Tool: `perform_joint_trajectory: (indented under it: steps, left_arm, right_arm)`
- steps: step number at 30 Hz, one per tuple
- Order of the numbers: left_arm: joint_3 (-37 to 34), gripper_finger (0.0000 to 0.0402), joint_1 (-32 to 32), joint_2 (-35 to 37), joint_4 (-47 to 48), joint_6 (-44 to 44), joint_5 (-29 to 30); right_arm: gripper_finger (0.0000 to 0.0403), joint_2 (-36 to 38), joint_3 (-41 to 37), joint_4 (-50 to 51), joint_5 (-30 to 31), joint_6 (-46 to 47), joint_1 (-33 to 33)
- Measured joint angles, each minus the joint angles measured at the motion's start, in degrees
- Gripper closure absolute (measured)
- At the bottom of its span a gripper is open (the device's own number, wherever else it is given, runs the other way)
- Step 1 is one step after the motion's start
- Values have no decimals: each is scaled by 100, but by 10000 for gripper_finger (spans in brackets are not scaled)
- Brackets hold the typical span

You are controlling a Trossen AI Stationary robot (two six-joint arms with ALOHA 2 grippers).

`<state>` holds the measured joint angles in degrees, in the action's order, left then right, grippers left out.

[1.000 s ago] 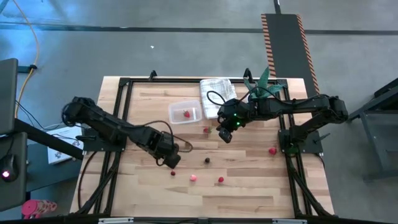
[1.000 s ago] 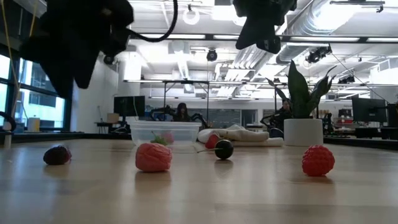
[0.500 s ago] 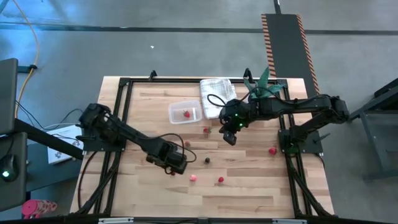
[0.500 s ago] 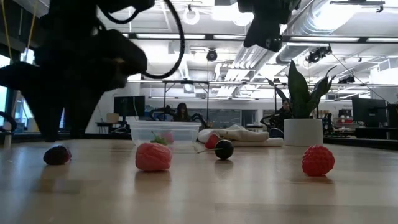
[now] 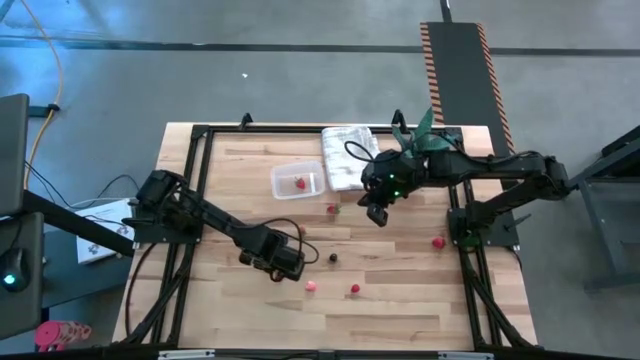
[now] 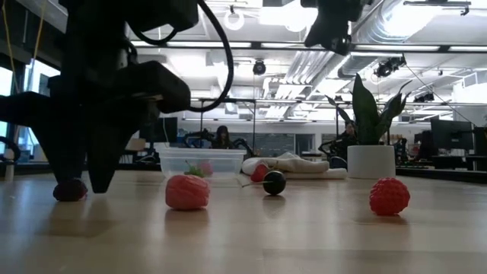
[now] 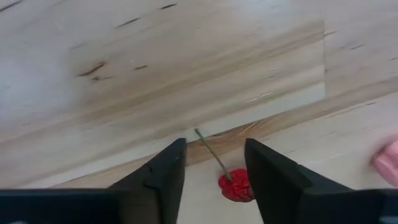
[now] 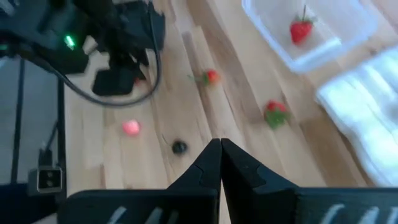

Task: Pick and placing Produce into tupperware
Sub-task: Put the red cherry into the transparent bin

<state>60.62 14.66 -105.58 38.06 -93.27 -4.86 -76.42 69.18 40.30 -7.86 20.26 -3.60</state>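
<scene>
My left gripper (image 5: 285,264) is low over the table's near middle, open. Its fingers stand on either side of a small red stemmed piece (image 7: 236,185), also seen in the low view (image 6: 68,189); I see no touch. A pink piece (image 5: 311,285), two red ones (image 5: 354,289) (image 5: 437,241), a dark one (image 5: 333,257) and another red one (image 5: 331,209) lie loose on the wood. The clear tub (image 5: 297,182) rests flat and holds one red piece (image 5: 301,183). My right gripper (image 5: 378,212) hangs shut and empty above the table, right of the tub.
A folded white towel (image 5: 347,155) lies at the far edge beside the tub, with a potted green plant (image 5: 425,138) to its right. A black frame (image 5: 200,135) runs around the tabletop. Bare wood spreads along the near edge.
My left gripper has moved a little toward the table's right and near edge and come down to the wood, its fingers now straddling the red stemmed piece. My right gripper has risen and drifted slightly toward the right.
</scene>
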Motion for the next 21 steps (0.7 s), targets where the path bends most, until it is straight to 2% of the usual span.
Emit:
perform_joint_trajectory:
  steps: [3, 8, 13, 17, 21]
  left_arm:
    - [18, 293, 0, -55, 88, 45, 14]
    - [33, 388, 6, -66, 253, 273, 149]
    - [63, 398, 4, 86, 354, 473, 278]
    - [521, 400, -15, 492, 964, 696, 894]
    - [1273, 401, -202, 877, 1982, 1233, 1854]
  right_arm:
    - [402, 36, -4, 74, 5, -22, -52]
    - [402, 57, 0, 18, 6, -108, -91]
    - [402, 57, 0, 19, 52, -102, -133]
    - [402, 57, 0, -3, 74, -75, -168]
    - [402, 57, 0, -146, 80, -19, -170]
